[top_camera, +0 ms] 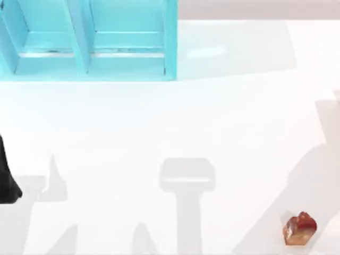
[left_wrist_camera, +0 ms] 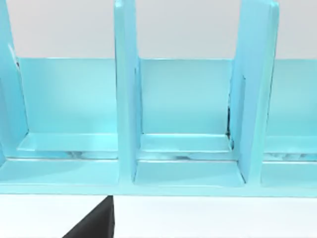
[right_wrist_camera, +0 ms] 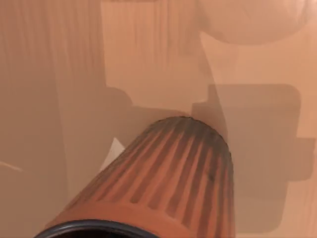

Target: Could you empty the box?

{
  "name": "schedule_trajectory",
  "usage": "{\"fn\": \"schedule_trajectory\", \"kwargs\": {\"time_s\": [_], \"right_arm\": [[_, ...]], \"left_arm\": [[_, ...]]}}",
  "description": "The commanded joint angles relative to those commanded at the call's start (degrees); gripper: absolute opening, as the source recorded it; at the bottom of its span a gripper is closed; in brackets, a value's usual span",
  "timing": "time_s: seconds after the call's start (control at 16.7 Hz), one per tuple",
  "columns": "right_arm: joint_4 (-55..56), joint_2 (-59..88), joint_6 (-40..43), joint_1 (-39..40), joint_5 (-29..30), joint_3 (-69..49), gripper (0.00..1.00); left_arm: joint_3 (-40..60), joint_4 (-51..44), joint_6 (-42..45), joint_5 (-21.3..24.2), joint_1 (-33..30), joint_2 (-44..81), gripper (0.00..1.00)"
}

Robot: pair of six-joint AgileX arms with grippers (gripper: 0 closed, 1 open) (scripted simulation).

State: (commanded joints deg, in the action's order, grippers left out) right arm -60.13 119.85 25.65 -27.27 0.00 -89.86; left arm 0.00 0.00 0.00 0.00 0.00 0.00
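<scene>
The light blue box (top_camera: pixel 87 64) stands at the table's back left, split by upright dividers into compartments. In the left wrist view the box (left_wrist_camera: pixel 185 148) faces me head-on, and the compartments I see show bare blue floors. A small reddish-brown object (top_camera: pixel 300 229) is at the table's front right corner. In the right wrist view an orange ribbed cylinder (right_wrist_camera: pixel 168 183) sits very close to the camera, over an orange-tinted surface. My left gripper (top_camera: pixel 6 183) is a black shape at the table's left edge, well in front of the box.
The white table (top_camera: pixel 175 127) stretches between the box and the front edge, crossed by grey arm shadows (top_camera: pixel 187 180). A black wedge (left_wrist_camera: pixel 94 224) juts in at the lower edge of the left wrist view, in front of the box.
</scene>
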Motion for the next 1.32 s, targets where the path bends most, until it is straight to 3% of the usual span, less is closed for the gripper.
{"fn": "schedule_trajectory", "kwargs": {"time_s": [0.48, 1.08, 1.32], "right_arm": [[0.00, 0.00, 0.00, 0.00, 0.00, 0.00, 0.02], [-0.17, -0.01, -0.02, 0.00, -0.01, -0.17, 0.00], [-6.38, 0.46, 0.15, -0.09, 0.02, -6.39, 0.00]], "left_arm": [[0.00, 0.00, 0.00, 0.00, 0.00, 0.00, 1.00], [0.00, 0.00, 0.00, 0.00, 0.00, 0.00, 1.00], [0.00, 0.00, 0.00, 0.00, 0.00, 0.00, 1.00]]}}
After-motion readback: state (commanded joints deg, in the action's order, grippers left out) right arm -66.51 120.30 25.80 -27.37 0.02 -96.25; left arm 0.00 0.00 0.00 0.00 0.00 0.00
